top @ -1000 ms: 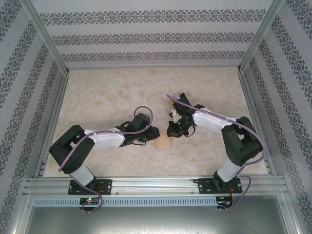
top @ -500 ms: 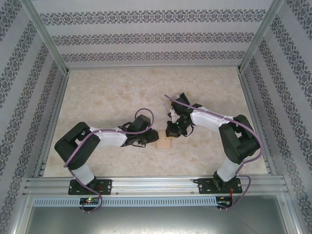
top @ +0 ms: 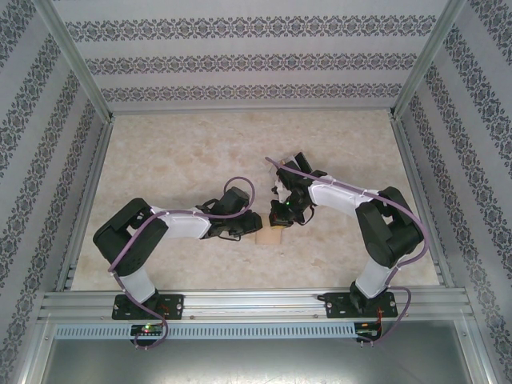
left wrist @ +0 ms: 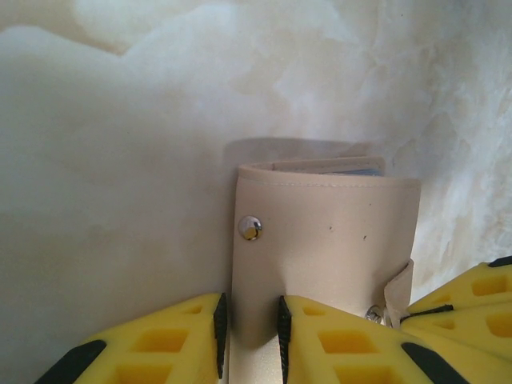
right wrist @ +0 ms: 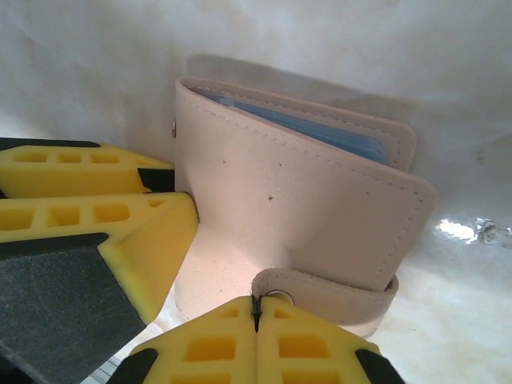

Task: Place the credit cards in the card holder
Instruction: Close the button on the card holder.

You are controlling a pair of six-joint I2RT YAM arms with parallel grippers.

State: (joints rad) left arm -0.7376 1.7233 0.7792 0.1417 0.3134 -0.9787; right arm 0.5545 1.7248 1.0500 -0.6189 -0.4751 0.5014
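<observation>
1. Lying folded on the worktop (top: 176,152), just toward 6 o'clock from its centre, the card holder (top: 270,234) has its covers almost together.
2. Bluish edges (right wrist: 320,132) sit tucked between the covers. They look like credit cards already in, though they may be sleeves.
3. Loading therefore seems largely done. The strap tab (right wrist: 336,292) is not snapped onto the stud (left wrist: 250,228), so closing is left.
4. Left jaws, from 9 o'clock, stand narrow and pinch the holder's cover edge.
5. Right jaws, from 1 o'clock, are pressed together on the tab's tip, as it looks.
6. Whether more cards wait loose, I cannot tell.
</observation>
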